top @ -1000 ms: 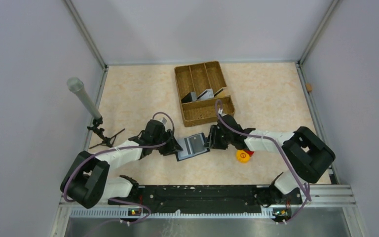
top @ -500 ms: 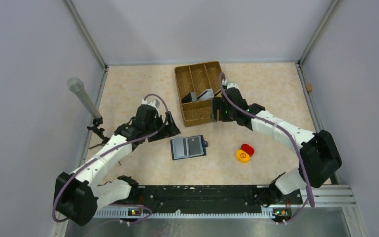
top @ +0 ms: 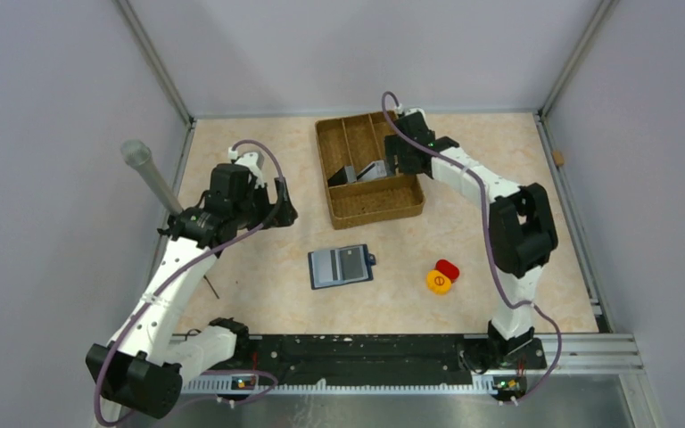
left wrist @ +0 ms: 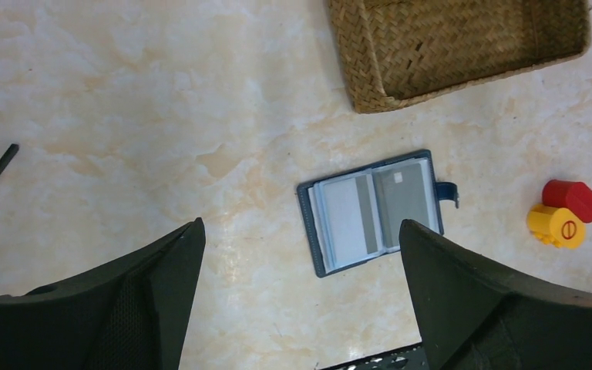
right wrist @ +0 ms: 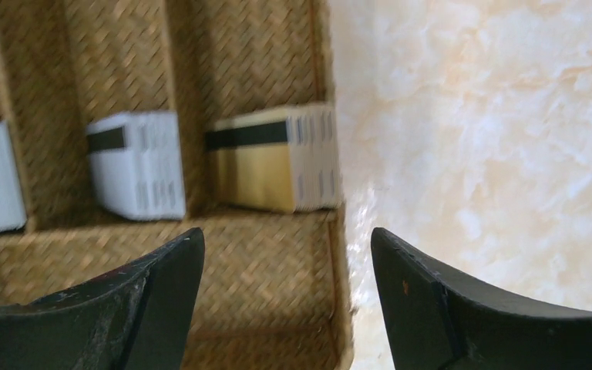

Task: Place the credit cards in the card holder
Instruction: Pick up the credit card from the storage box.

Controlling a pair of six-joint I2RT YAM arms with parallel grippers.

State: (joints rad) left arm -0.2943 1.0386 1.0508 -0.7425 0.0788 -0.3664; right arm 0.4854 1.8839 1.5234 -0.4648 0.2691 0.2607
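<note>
Two arms are extending out over the marbled table (top: 499, 205).

Left arm: it is stretching forward along the table's left side. Its wrist is bent so that the left gripper (top: 282, 203) is hanging above bare tabletop, fingers spread wide and holding nothing. Its wrist view is looking down on the card holder (left wrist: 374, 210), which is lying open and flat near the table's middle, well apart from both grippers, with a card showing on each inner half.

Right arm: it is reaching far forward, holding the right gripper (top: 403, 160) over the right side of the woven tray (top: 375, 210), fingers parted and empty.

Three stacks of credit cards (right wrist: 274, 158) are leaning in the tray's narrow compartments. The gold-faced, black-striped stack is appearing between the right fingers in that wrist view.

A red piece (top: 447, 268) and a yellow piece (top: 439, 282) are sitting touching, right of the card holder.
</note>
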